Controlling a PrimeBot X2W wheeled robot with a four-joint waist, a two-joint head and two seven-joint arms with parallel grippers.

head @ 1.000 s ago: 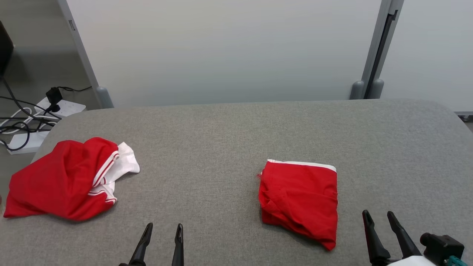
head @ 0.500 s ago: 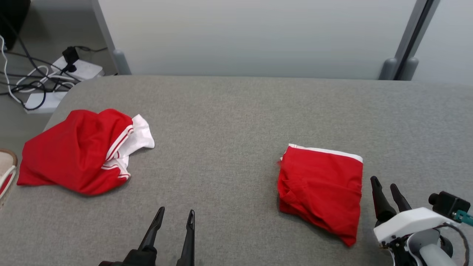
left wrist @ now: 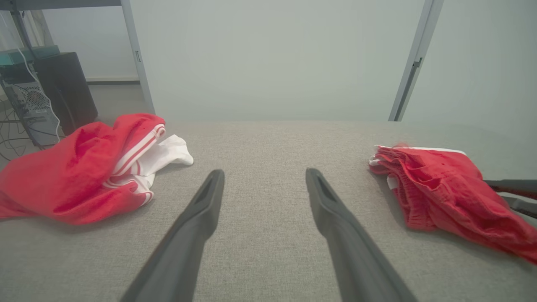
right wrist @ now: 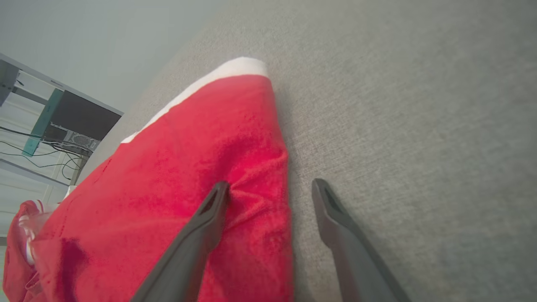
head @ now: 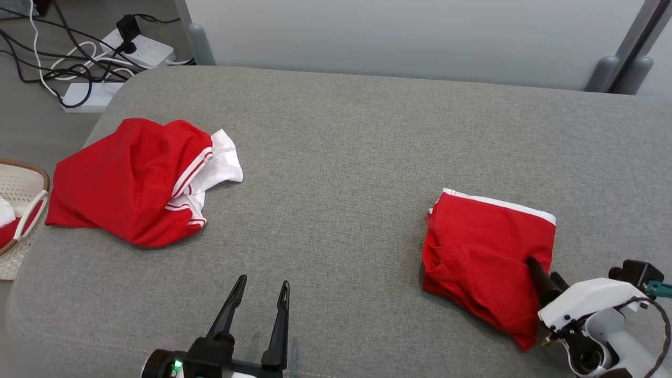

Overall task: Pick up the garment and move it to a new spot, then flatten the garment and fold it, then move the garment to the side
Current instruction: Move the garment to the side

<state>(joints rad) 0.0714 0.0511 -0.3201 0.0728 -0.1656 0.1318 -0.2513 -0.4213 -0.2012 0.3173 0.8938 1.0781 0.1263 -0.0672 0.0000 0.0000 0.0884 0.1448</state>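
A folded red garment (head: pixel 488 247) with a white band along its far edge lies on the right of the grey table (head: pixel 341 157). My right gripper (head: pixel 543 269) is open and straddles its right edge. In the right wrist view one finger (right wrist: pixel 209 218) presses on the red cloth (right wrist: pixel 188 167) and the other rests on bare table beside it. A crumpled red and white garment (head: pixel 131 184) lies at the far left. My left gripper (head: pixel 262 282) is open above the table's front middle, between the two garments (left wrist: pixel 84 172) (left wrist: pixel 440 188), and holds nothing.
A woven basket (head: pixel 21 184) with red and white cloth inside stands off the table's left edge. Power strips and cables (head: pixel 105 58) lie on the floor at the back left. A pale panel wall (head: pixel 394 31) runs behind the table.
The camera has tipped down and turned, so the whole picture has shifted. My right gripper has moved forward from beside the folded garment onto its right edge. The garments lie as before.
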